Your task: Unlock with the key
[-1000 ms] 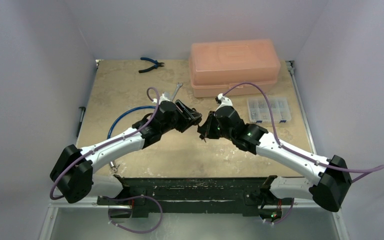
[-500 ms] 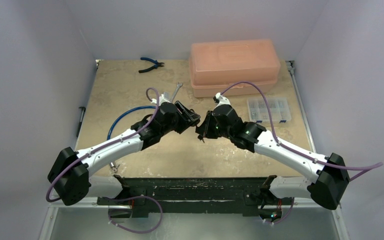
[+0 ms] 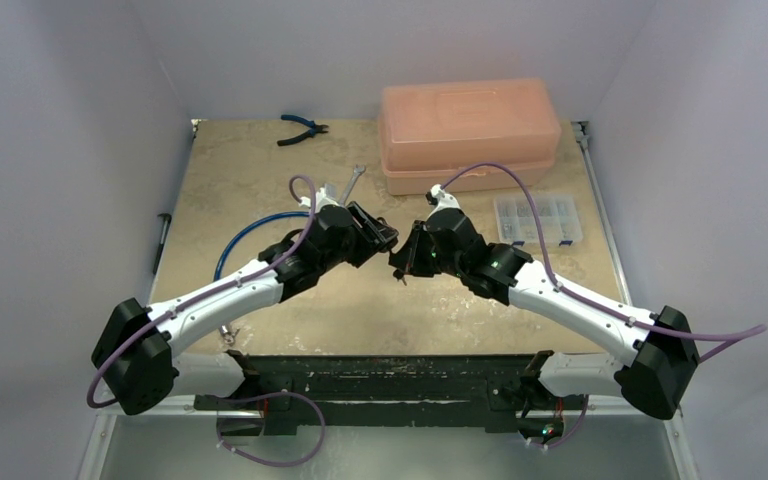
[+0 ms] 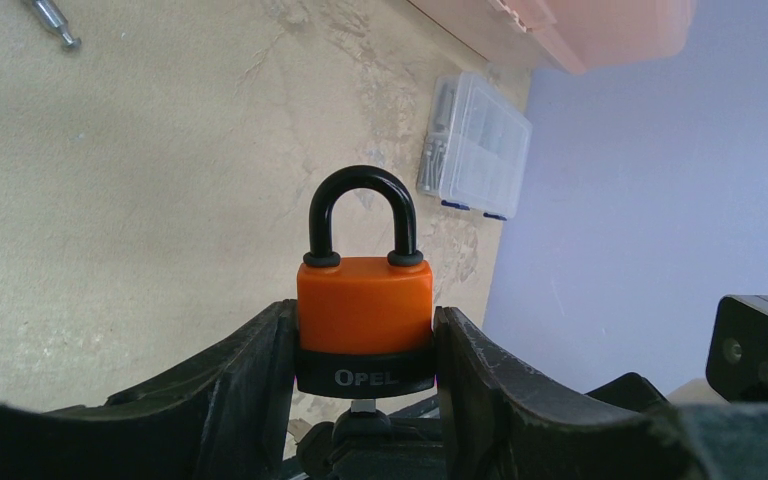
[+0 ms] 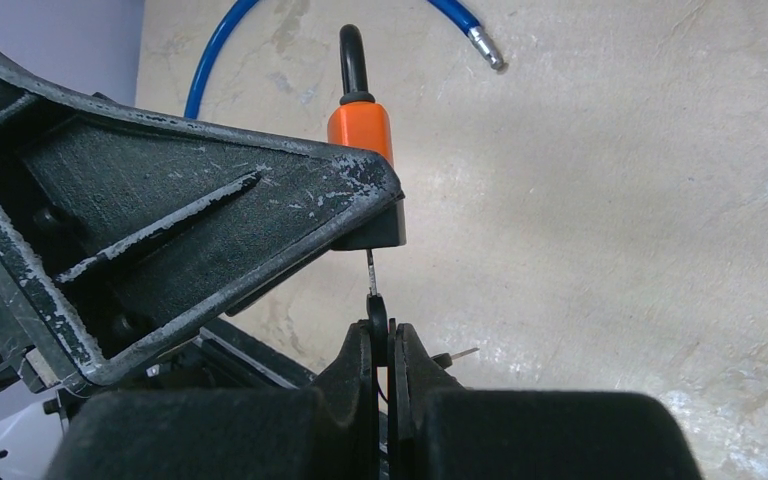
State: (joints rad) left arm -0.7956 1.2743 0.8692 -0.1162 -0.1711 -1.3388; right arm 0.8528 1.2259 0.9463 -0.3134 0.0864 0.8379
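**Operator:** Where is the padlock?

**Spotter:** Your left gripper point(image 4: 365, 345) holds it above the middle of the table point(image 3: 260, 170), about even between the left and right edges. The fingers point(image 4: 250, 370) stand roughly half apart and press on both sides of the padlock point(image 4: 364, 300) at its orange body. The black shackle point(image 4: 362, 175) has both legs seated.

**Operator:** And the key?

**Spotter:** Your right gripper point(image 5: 384, 335) is pinched almost fully closed on the head of the key point(image 5: 372, 290). The blade points at the padlock's black underside and its tip meets it. I can't tell how deep it sits, because your left finger covers the keyway.

**Operator:** What changed over the last second?

**Spotter:** Little. Both your grippers have drifted slightly toward the left edge, the right one following the left, so they stay nose to nose. Your left arm point(image 3: 210, 295) has swung a bit outward at its base. Neither grip has altered.

**Operator:** Has anything else moved?

**Spotter:** No. The pink box point(image 3: 470, 130) at the far edge, the clear parts case point(image 3: 538, 220) near the right edge, the blue hose point(image 3: 250, 230) toward the left edge and the pliers point(image 3: 302, 128) by the far left corner all lie where they were.
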